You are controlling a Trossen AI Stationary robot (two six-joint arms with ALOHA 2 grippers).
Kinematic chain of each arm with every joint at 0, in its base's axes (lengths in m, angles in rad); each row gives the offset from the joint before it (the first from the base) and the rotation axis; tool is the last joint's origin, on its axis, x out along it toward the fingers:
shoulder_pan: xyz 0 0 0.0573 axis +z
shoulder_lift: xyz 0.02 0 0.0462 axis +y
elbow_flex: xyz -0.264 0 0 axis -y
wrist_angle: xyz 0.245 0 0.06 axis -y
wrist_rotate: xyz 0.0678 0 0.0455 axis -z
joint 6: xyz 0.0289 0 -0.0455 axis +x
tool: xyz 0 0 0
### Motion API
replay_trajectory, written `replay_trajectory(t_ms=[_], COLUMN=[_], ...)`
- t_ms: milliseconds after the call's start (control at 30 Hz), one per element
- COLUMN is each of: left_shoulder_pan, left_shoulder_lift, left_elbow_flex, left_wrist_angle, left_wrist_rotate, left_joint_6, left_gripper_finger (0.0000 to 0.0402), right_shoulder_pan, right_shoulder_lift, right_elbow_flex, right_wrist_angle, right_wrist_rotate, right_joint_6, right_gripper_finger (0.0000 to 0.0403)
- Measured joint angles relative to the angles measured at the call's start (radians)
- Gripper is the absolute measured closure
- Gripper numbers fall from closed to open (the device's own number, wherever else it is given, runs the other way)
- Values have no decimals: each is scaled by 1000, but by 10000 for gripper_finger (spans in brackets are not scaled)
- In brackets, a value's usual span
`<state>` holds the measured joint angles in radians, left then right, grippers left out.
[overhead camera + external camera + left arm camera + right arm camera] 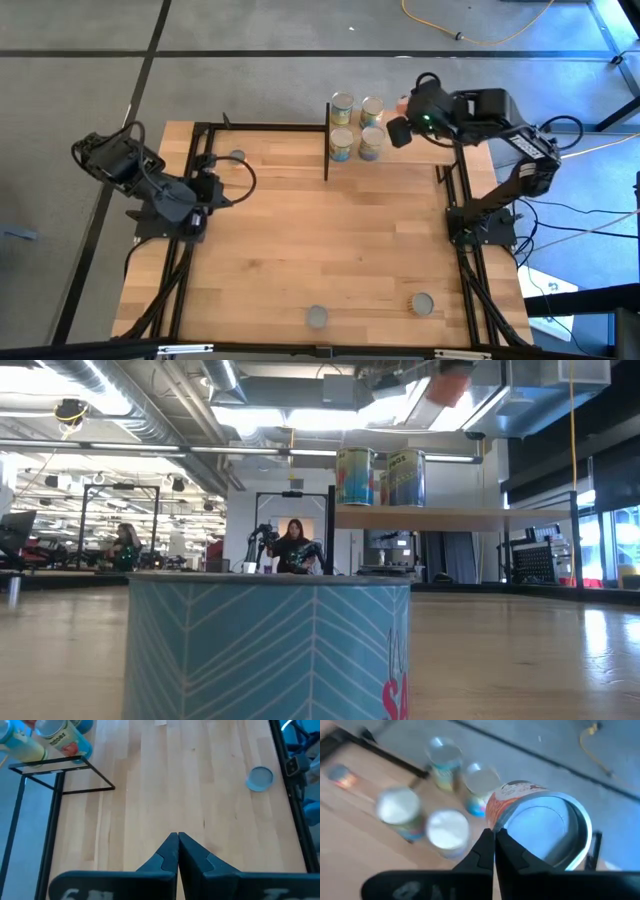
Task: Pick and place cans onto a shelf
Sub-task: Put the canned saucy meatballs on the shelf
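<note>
Right gripper, fingers pressed together, hangs above the shelf at the bench's far edge; an orange-red can hangs tipped, its rim pinched between the fingertips, four upright cans beside. Left gripper, fingers closed on nothing, waits over bare bench

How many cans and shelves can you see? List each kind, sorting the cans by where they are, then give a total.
Cans on the shelf: 4
Orange can in the right end effector: 1
Cans on the table: 3
Shelf: 1
Total: 9
</note>
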<state>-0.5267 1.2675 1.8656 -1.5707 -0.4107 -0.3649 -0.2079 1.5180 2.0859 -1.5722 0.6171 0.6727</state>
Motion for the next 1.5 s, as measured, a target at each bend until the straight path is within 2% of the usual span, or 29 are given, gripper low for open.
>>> replay_trajectory(t_ms=[233,367,600,733,933,1167,1500], left_shoulder_pan=[46,69,100,104,104,104,104], left_shoulder_lift=[0,0,0,0,0,0,0], left_elbow_flex=[0,0,0,0,0,0,0], left_wrist_angle=[0,0,0,0,0,0,0], left_wrist_rotate=[9,11,12,12,12,12,12], left_joint_6=[0,-1,-3,-19,-22,-22,-22], left_gripper_finger=[401,401,401,401,401,401,401], right_shoulder_pan=[-151,-218,-293,-323,-343,-345,-346], right_shoulder_lift=[-8,-7,-6,-6,-6,-10,-5], right_elbow_flex=[-196,-297,-432,-502,-592,-611,-600], right_wrist_angle=[6,42,201,224,233,269,286], right_wrist_rotate=[-142,-228,-388,-463,-479,-479,-480], right_joint_6=[-4,-60,-210,-237,-238,-268,-288], right_gripper_finger=[401,401,401,401,401,400,350])
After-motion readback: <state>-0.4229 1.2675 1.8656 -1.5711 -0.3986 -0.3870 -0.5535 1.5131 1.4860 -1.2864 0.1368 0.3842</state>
